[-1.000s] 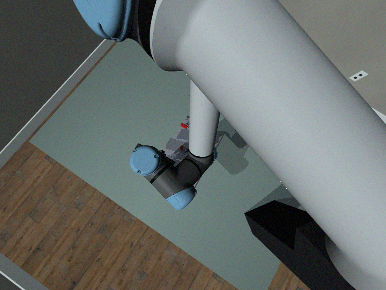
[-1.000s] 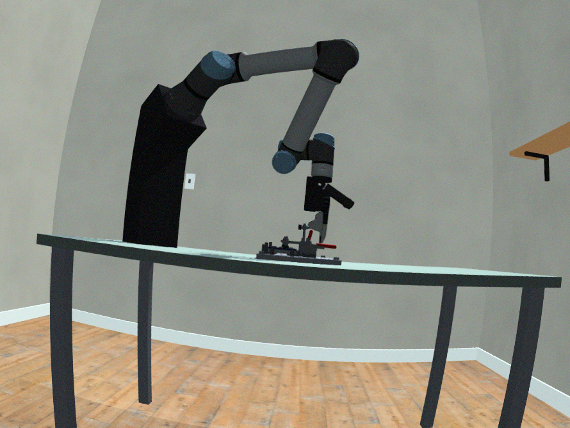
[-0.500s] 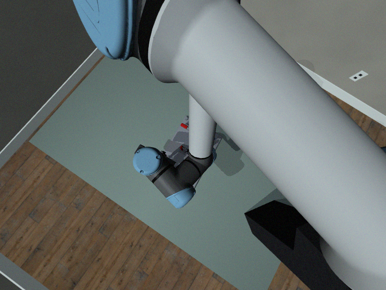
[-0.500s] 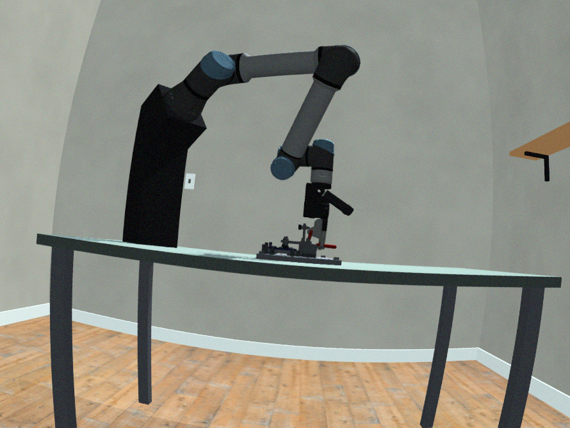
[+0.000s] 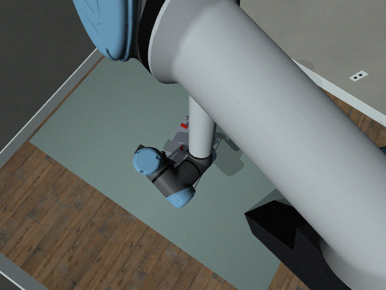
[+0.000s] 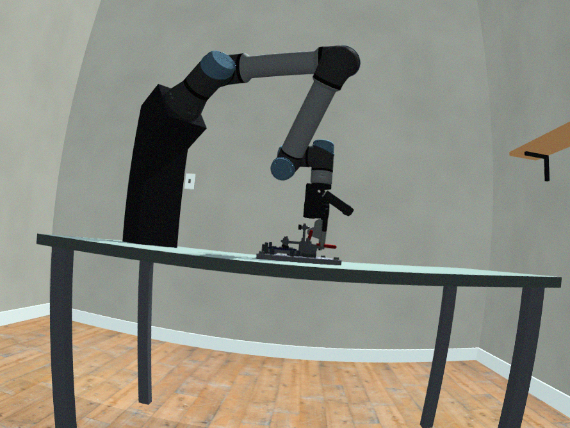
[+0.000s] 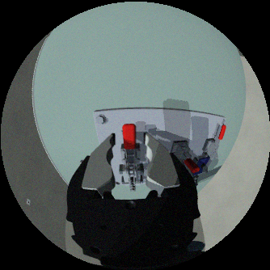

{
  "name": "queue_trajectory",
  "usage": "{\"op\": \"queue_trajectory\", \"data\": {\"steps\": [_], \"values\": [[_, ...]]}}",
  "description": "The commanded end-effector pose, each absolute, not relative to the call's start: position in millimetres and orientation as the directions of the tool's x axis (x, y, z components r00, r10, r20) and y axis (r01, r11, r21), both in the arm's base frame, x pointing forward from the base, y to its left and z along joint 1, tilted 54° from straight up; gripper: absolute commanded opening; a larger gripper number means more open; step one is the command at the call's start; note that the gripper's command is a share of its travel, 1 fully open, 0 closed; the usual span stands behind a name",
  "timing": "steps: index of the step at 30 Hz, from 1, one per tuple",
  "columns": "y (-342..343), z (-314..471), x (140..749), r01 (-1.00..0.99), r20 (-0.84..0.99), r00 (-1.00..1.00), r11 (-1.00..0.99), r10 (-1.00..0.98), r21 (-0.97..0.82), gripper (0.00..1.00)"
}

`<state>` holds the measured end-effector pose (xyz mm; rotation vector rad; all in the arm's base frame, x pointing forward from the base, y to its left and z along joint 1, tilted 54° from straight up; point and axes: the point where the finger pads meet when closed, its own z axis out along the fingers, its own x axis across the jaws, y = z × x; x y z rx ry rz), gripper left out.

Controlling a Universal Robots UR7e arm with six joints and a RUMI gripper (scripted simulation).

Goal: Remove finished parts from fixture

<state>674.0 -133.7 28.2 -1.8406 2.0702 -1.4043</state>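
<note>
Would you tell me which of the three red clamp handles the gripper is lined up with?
The leftmost handle in the wrist view, standing upright between the fingers of the part-open, empty gripper. The other two sit off to the right.

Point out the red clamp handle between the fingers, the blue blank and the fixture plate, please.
Red clamp handle (image 7: pixel 128 135): wrist view, middle of the upright red grip.
Blue blank (image 7: pixel 202 162): wrist view, its visible blue face, at right.
Fixture plate (image 7: pixel 109 116): wrist view, bare far-left corner area.
</note>
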Motion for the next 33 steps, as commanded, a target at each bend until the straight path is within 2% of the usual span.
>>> {"op": "queue_trajectory", "data": {"steps": [1, 3, 4, 33], "values": [[-134.8, 27.9, 674.6, -0.773, 0.512, -0.298, -0.11, -0.806, -0.624, 0.28], [-134.8, 27.9, 674.6, -0.773, 0.512, -0.298, -0.11, -0.806, -0.624, 0.28], [-134.8, 27.9, 674.6, -0.773, 0.512, -0.298, -0.11, -0.806, -0.624, 0.0], [-134.1, 27.4, 674.3, -0.774, 0.512, -0.297, -0.111, -0.806, -0.623, 0.0]]}}
